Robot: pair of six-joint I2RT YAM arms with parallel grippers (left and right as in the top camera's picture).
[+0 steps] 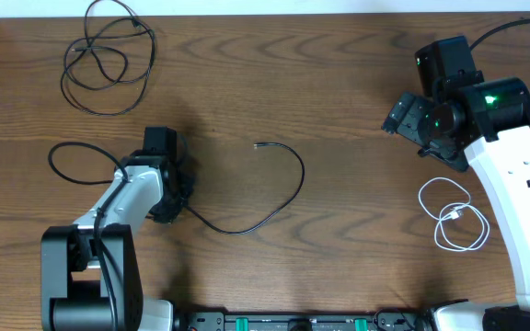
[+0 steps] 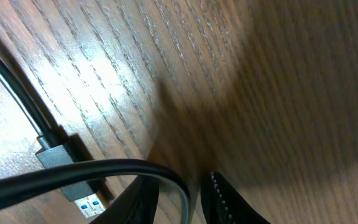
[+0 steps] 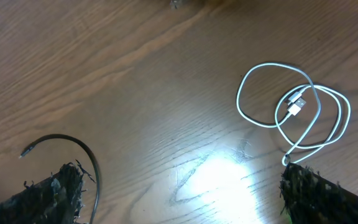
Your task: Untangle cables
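Cables on this bench [image 1: 339, 74] look thin, light and limp, so each will sag and trail when lifted. The small plug ends are the stiff parts and, I judge, the best places to pinch. 1 black cable [image 1: 109, 53] lies coiled at 10 o'clock, the white cable [image 1: 454, 216] is looped at 4 o'clock, and the long black cable [image 1: 301, 176] curves across the centre. The 3 lie well apart. The left hand [image 2: 180, 183] is low over the long one beside its USB plug [image 2: 73, 180]. The cord runs between narrow fingers, but I cannot tell if it is pinched. The right hand [image 3: 179, 183] hangs wide at 2 o'clock, holding nothing. I see no obstacle besides the arms themselves.
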